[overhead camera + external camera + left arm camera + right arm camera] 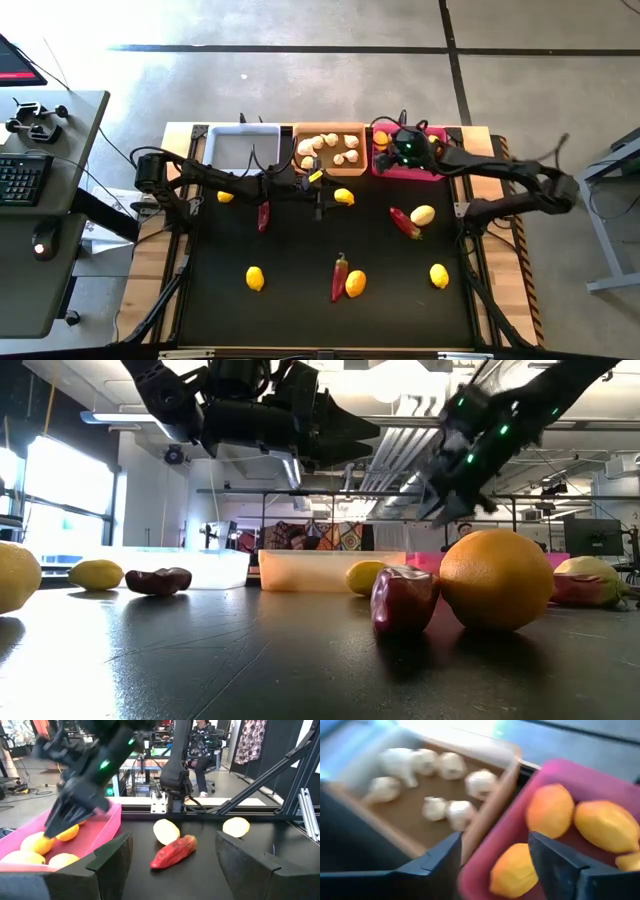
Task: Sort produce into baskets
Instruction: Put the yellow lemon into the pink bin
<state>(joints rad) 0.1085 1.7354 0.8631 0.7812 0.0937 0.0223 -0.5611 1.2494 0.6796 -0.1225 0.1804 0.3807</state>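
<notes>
Three baskets stand along the far edge: white (243,148), orange (330,152) with several garlic bulbs (437,785), and pink (383,165) with lemons (550,810). My right gripper (492,865) hangs open just above the pink basket's lemons, tipped downward, holding nothing. My left gripper (175,865) stands open and level over the table's middle (320,198), pointing toward the right edge. Ahead of it lie a red chili (172,852) and a lemon (166,831). More lemons (255,278) and chilies (340,277) lie loose on the black mat.
A lemon (344,197) lies close beside my left gripper. Another lemon (226,197) and a chili (264,215) lie under the left arm. A desk with a keyboard (22,178) stands off the table's left. A seated person (200,750) shows beyond the right edge.
</notes>
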